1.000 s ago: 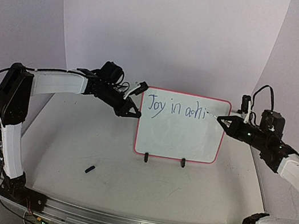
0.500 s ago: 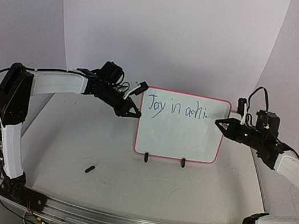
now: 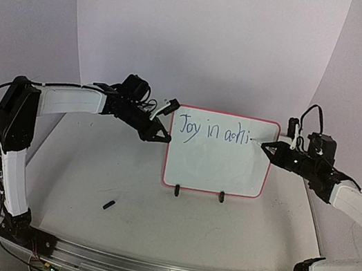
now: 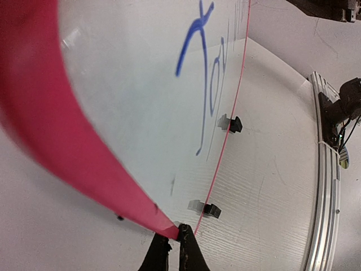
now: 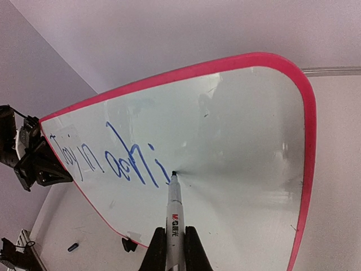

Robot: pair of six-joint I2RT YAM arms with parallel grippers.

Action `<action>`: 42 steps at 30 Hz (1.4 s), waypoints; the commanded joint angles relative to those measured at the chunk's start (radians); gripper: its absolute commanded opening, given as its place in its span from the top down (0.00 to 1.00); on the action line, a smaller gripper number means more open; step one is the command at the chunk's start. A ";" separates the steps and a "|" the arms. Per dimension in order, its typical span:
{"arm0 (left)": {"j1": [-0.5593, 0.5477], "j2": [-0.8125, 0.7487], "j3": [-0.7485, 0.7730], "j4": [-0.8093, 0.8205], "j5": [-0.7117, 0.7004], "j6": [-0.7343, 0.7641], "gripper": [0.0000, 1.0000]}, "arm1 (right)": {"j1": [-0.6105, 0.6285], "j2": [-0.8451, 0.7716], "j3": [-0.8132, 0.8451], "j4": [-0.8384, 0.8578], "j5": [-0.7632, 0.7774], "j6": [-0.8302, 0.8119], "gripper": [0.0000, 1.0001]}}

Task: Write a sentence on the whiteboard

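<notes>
The left claw is closed, pinching the left edge of the small white whiteboard with a pink-red rim. The right claw is clamped on a white marker pen labelled "M&G". Its tip touches the board just past the blue handwritten sentence, which reads "Joy in" and then unclear letters. Both arms reach inward, forearms near level. The board stands upright at the middle of the white table.
</notes>
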 commanded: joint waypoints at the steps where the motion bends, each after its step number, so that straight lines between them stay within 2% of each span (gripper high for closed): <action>1: -0.026 0.031 -0.006 -0.128 -0.083 0.073 1.00 | -0.004 0.002 0.029 0.044 0.044 0.004 1.00; 13: -0.027 0.029 -0.006 -0.127 -0.083 0.073 1.00 | -0.004 -0.047 0.021 0.046 0.095 0.021 1.00; 26: -0.032 0.027 -0.006 -0.129 -0.087 0.074 1.00 | -0.004 0.051 0.066 0.050 0.002 0.013 1.00; 42: -0.036 0.029 -0.004 -0.130 -0.085 0.074 1.00 | -0.004 -0.044 -0.046 0.023 0.052 0.038 1.00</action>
